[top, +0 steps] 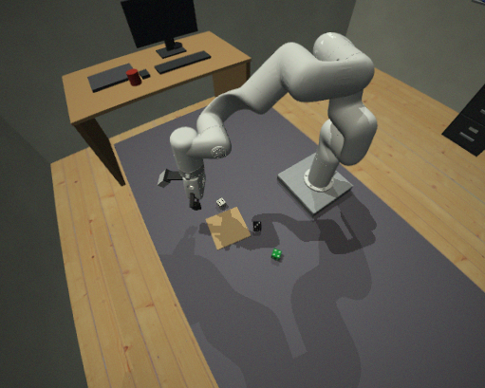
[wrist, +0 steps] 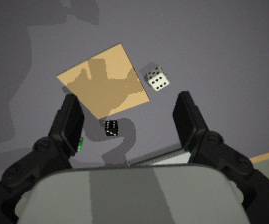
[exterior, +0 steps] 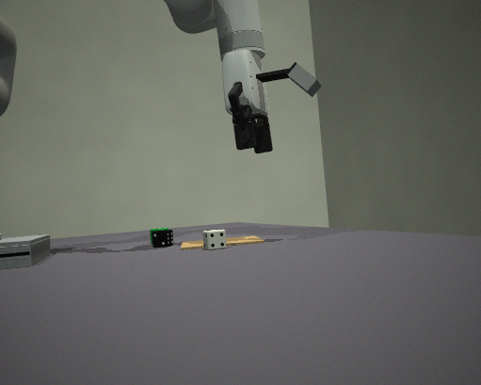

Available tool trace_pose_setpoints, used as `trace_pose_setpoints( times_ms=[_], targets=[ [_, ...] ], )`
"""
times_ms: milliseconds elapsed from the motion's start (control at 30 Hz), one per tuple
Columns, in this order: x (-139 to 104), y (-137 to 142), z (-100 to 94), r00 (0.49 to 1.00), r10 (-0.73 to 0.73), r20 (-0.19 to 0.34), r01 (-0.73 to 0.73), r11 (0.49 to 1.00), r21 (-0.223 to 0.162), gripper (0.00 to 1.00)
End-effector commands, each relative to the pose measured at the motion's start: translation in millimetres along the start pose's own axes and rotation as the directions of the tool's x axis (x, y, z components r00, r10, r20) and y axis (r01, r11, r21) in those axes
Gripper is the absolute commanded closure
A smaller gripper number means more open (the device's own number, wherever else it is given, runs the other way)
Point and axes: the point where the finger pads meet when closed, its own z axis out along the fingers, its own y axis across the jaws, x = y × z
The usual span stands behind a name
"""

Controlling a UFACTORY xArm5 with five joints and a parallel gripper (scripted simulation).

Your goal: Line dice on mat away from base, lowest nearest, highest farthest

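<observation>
My gripper (top: 195,205) (exterior: 253,151) (wrist: 128,104) is open and empty, high above the table. The tan mat (top: 219,242) (exterior: 251,241) (wrist: 116,54) lies flat, partly under the arm's shadow. The white die (top: 221,202) (exterior: 215,239) (wrist: 158,80) lies off the mat, beside one edge, with several pips on its bright face in the wrist view. The black die (top: 257,226) (exterior: 162,238) (wrist: 111,128) lies just off the mat's corner. The green die (top: 276,254) (wrist: 80,145) lies farther off, mostly hidden by a finger in the wrist view and by the black die in the exterior view.
The robot's grey base plate (top: 292,177) (exterior: 40,251) stands on the dark table surface, on the black die's side of the mat. A desk (top: 94,105) with a monitor, keyboard and red cup stands at the back in the top view, well away from the dice.
</observation>
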Motion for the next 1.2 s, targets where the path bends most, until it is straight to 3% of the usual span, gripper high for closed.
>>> trace_pose_setpoints(
  times_ms=[0,133,733,933,1000,1167],
  targets=[
    [-21.4,47.7,0.8,0.989,0.147,0.034,-0.146,0.989,-0.020,0.00],
    [-28.2,58.8,2.1,0.982,0.186,0.045,-0.185,0.982,-0.027,0.00],
    [-28.4,58.9,3.7,0.981,0.187,0.045,-0.185,0.982,-0.027,0.00],
    [-29.7,58.4,28.8,0.981,0.187,0.046,-0.185,0.982,-0.027,0.00],
    [-29.7,58.4,28.8,0.981,0.187,0.046,-0.185,0.982,-0.027,0.00],
    [-31.5,57.9,65.9,0.981,0.187,0.046,-0.185,0.982,-0.027,0.00]
  ],
)
